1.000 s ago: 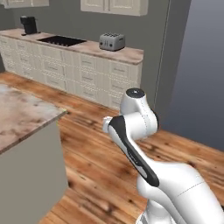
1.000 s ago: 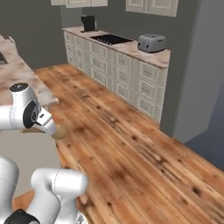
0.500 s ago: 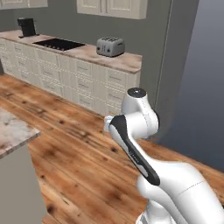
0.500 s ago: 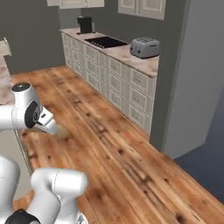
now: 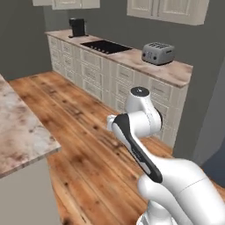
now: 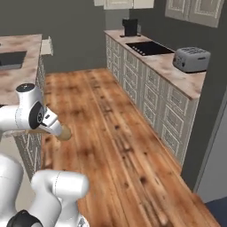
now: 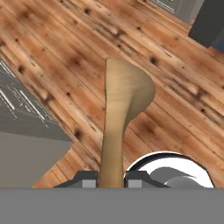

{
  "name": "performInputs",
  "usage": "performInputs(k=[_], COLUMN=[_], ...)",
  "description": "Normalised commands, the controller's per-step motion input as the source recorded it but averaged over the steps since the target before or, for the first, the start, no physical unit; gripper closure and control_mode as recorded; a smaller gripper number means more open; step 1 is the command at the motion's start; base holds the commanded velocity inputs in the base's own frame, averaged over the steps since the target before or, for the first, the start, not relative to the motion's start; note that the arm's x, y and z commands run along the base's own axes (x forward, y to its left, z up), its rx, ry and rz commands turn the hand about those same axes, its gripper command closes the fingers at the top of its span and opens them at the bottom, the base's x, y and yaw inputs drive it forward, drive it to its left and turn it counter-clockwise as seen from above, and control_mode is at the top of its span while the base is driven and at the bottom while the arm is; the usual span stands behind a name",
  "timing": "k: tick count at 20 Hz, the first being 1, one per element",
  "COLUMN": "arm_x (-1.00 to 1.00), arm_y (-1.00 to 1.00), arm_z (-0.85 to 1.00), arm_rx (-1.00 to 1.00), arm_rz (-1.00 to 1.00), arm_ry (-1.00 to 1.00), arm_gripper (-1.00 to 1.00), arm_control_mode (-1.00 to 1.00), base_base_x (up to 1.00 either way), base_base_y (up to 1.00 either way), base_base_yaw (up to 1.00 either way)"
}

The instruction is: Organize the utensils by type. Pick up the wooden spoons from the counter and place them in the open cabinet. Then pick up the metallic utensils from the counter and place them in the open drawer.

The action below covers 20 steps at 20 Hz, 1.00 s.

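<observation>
Wooden spoon (image 7: 118,113), the all-tan one, is clamped by its handle between the two fingertips of the gripper (image 7: 111,179); we read no label or writing on it; in the hand view its long axis runs straight away from the fingers, bowl at the far end, over the plank floor (image 7: 183,87); in the right base view its bowl shows beside the white arm (image 6: 31,117), near the counter (image 6: 26,66).

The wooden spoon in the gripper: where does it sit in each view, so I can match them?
Left base view: I can't make it out; the arm's own links cover the hand.
Right base view: the wooden spoon has its round tan bowl sticking out at left of centre, beside the white wrist.
Hand view: it rises up the middle from the gripper.
Shared landmark: the plank floor.
</observation>
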Motion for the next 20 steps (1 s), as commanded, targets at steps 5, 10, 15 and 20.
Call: performInputs(k=[5,10,15,20], arm_x=[0.0,0.0,0.0,0.0], arm_y=[0.0,0.0,0.0,0.0], arm_z=[0.0,0.0,0.0,0.0], arm_rx=[0.0,0.0,0.0,0.0], arm_rz=[0.0,0.0,0.0,0.0], arm_ry=[0.0,0.0,0.0,0.0], arm_gripper=[1.0,1.0,1.0,1.0], arm_control_mode=[1.0,1.0,1.0,1.0], base_base_x=[1.0,1.0,1.0,1.0], base_base_y=[-0.23,-0.36,-0.31,-0.12], base_base_yaw=[0.27,0.12,0.09,0.1])
